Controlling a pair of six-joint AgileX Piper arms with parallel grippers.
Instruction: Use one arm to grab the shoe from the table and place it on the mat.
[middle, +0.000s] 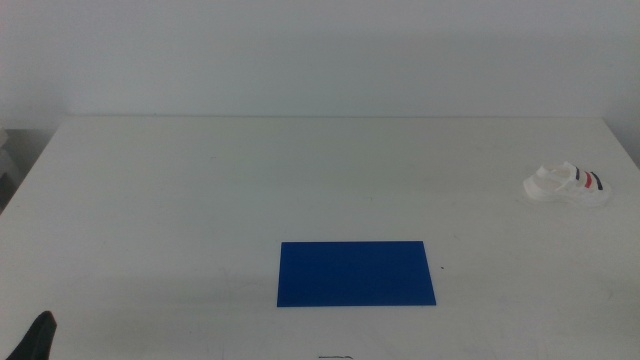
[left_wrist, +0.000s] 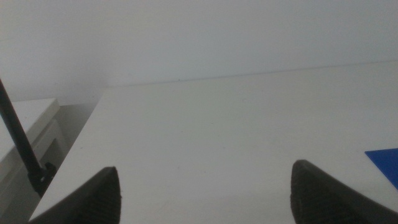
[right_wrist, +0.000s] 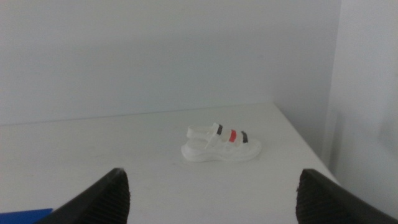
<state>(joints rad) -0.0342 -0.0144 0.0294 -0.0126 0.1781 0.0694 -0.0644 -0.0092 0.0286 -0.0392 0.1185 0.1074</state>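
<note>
Found the left gripper as only a dark tip at the near-left corner of the table, well apart from everything, so judged it the poor choice: would have had to cross the whole tabletop and over the mat to reach anything. Noted the dark-blue mat lying flat near the front edge, a little right of centre, with nothing on it. Placed the shoe, white and chunky-soled with two dark straps and a red one, far to the right near the table's right edge, upright on its sole, well apart from the mat. Judged the main risks there: a descent slightly off could nudge so light a shoe toward that edge and off it, and a pinch on the open straps alone rather than across the sole could let it tilt or slip in transit. Looked then to pose. Saw in the left wrist view the left gripper low and level over bare table, jaws spread wide, a corner of the mat just showing. Saw in the right wrist view the right gripper likewise low, jaws wide and holding nothing, aimed at the shoe ahead, side-on and near the edge; missed that arm entirely in the middle view.
</note>
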